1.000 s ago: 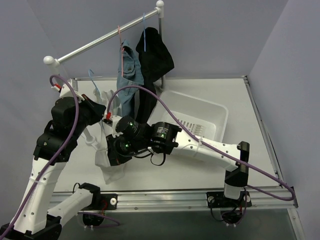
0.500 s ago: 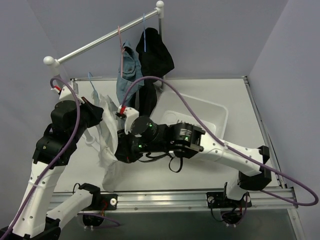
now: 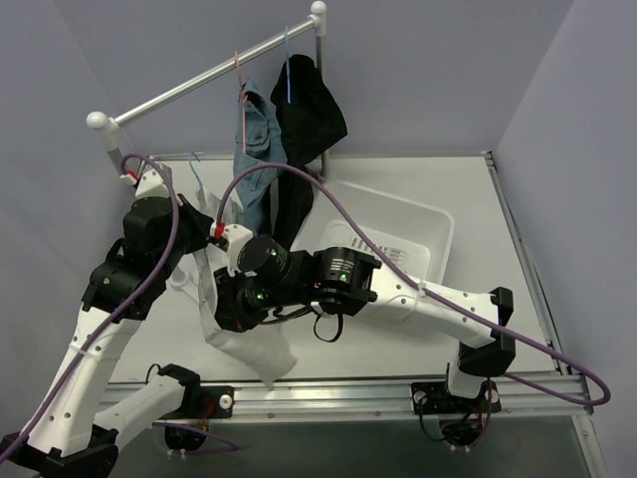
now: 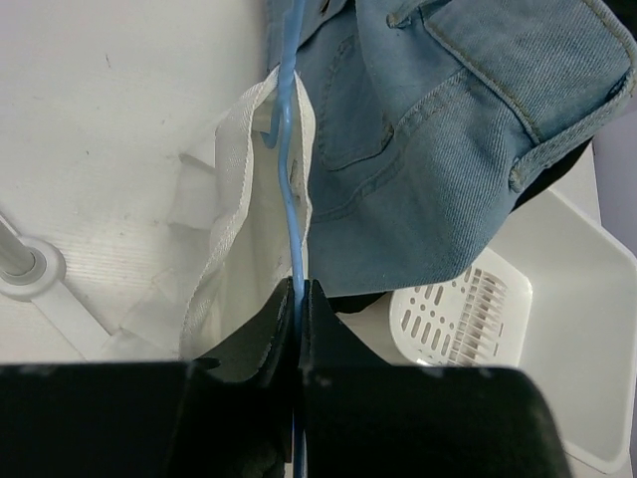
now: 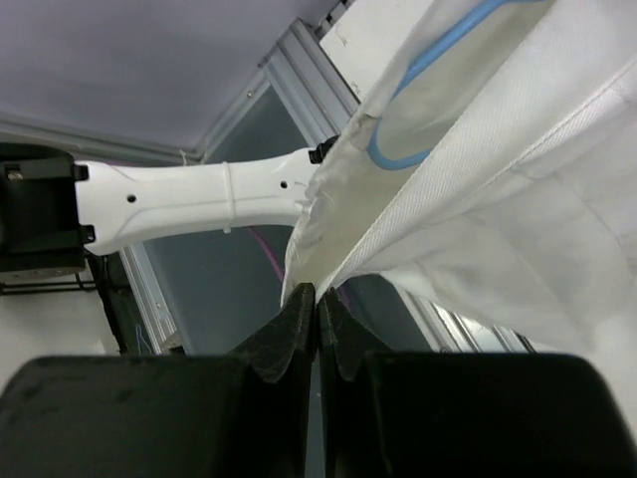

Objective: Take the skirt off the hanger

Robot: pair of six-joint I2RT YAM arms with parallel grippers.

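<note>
The left gripper (image 4: 299,291) is pinched to a narrow slit on the thin wire of a second blue hanger (image 4: 291,149), with both fingers touching the wire. That wire runs up from the jaws to a small bend. A white garment (image 4: 239,229) is draped on it and touches it at the collar-like edge.

The right gripper (image 5: 317,297) is closed tight on a fold of the same white garment, with the cloth clamped between its 2 fingers. In the right wrist view the blue wire shows plainly between the folds of the fabric above the grip.

From above, the 2 arms meet at the left of the table (image 3: 468,199). The left arm reaches in from the near left and the right arm stretches across from the near right. The white garment sags between them toward the near edge.

The skirt (image 3: 314,110) is the white garment in the right grip. A black garment hangs bunched at the far right end of the rail (image 3: 189,88) on another hanger (image 3: 287,78), whose hook is over the bar. It touches the denim garment (image 3: 257,149) just to its left, which hangs from a pink hanger (image 3: 240,85). The black garment's lower part drops behind the right arm, close to the far-left corner of the white tub (image 3: 434,221) on the right of the table.
</note>
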